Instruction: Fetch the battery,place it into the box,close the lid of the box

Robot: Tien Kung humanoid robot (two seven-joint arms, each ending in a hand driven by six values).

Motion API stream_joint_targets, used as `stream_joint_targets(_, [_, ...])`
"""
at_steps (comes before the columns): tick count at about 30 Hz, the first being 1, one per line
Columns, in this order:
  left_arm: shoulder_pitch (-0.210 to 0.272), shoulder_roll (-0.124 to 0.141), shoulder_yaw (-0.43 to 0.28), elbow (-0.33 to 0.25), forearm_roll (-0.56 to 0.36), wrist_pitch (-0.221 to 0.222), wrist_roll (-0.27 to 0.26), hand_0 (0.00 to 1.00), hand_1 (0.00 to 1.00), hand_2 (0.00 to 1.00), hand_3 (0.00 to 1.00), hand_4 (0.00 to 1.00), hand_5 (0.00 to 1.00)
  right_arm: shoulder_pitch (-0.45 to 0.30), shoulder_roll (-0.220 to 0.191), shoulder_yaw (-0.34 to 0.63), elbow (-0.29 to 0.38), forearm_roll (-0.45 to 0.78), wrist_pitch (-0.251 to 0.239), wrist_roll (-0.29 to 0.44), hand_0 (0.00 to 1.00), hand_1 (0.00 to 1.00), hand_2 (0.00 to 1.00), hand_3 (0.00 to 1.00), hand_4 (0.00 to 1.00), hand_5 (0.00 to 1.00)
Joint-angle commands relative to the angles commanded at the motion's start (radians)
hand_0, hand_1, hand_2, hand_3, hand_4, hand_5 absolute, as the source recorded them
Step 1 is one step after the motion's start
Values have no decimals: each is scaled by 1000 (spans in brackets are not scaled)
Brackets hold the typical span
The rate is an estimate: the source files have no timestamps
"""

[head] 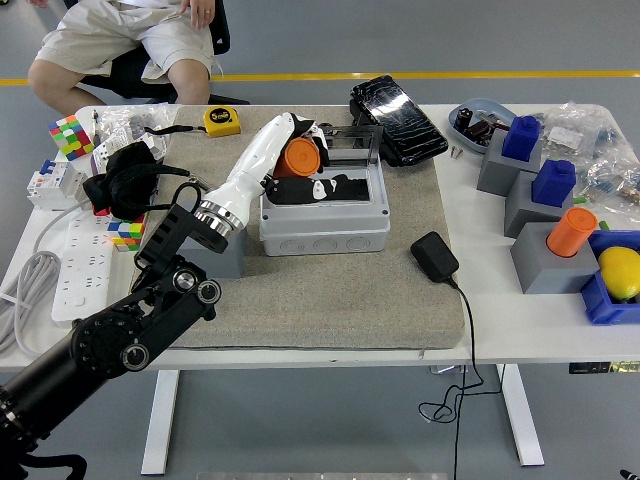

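**Orange battery carried over the open box**

The robot's left hand (pixel 300 165), white-shelled with black finger joints, is clamped around the orange cylindrical battery (pixel 298 158) and holds it above the grey plastic box (pixel 323 222), over the left part of the dark opening. The battery is clear of the box floor as far as the view shows; whether it touches the rim cannot be told. The box's clear hinged lid (pixel 352 143) stands raised at the 12 o'clock side of the box, just behind the hand. The grey block holder (pixel 222 262), at 9 o'clock of the box, is mostly hidden by the forearm. The box and this holder sit on a tan felt mat (pixel 330 300) on the white table (pixel 540 320). The right hand is out of view.

The battery looks rigid, smooth-skinned and light, so the wrapped side grasp seems right: fingers around the barrel, ends left free. Its slick round surface could roll or slip if the fingers loosen too soon, so it is best lowered close to the box floor before release. The opening looks narrow against the hand, so the fingers may brush the rim. The thin lid probably swings easily; a push at its top edge, toward 6 o'clock, should shut it once the hand is clear.

A seated person's legs (pixel 120 45) show at 11 o'clock beyond the table, not involved.
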Motion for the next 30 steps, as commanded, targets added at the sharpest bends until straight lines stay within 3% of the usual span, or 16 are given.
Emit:
stream_joint_targets(5, [-71, -37, 64, 45, 110, -22, 114, 242, 141, 163, 216, 734, 2, -4, 1, -2, 0, 3, 0, 0, 553, 591, 592, 553, 931, 488])
stream_joint_targets(6, [-81, -45, 73, 54, 119, -27, 133, 251, 160, 180, 246, 816, 2, -4, 1, -1, 0, 3, 0, -1, 554, 591, 592, 553, 931, 488])
stream_joint_targets(8, [-105, -65, 97, 82, 133, -37, 174, 251, 160, 180, 246, 816, 2, -6, 2, 0, 0, 3, 0, 0, 554, 591, 592, 553, 931, 488])
stream_joint_targets(11, [-142, -65, 131, 129, 152, -47, 217, 251, 160, 180, 246, 816, 2, -7, 3, 0, 0, 3, 0, 0, 554, 591, 592, 553, 931, 488])
stream_joint_targets(12, [-151, -65, 140, 144, 158, -53, 226, 260, 171, 184, 278, 875, 6, -7, 3, -1, 0, 3, 0, 0, 556, 592, 591, 552, 930, 489])
stream_joint_targets(23, [-216, -65, 190, 292, 188, -55, 221, 260, 174, 186, 287, 899, 30, -6, 4, -15, 0, 9, -1, 2, 555, 592, 591, 553, 930, 488])
stream_joint_targets(24, [-220, -65, 191, 303, 188, -56, 221, 262, 193, 207, 313, 962, 61, -6, 4, -17, 0, 10, -1, 2, 555, 591, 591, 553, 929, 489])
stream_joint_targets(29, [-239, -65, 201, 343, 168, -49, 209, 262, 193, 207, 313, 962, 61, -4, 5, -23, 2, 10, -1, 2, 555, 591, 591, 553, 929, 489])
stream_joint_targets(30, [-242, -65, 203, 346, 166, -48, 208, 274, 228, 244, 343, 998, 79, -4, 6, -23, 2, 9, -1, 3, 555, 592, 592, 553, 929, 488])
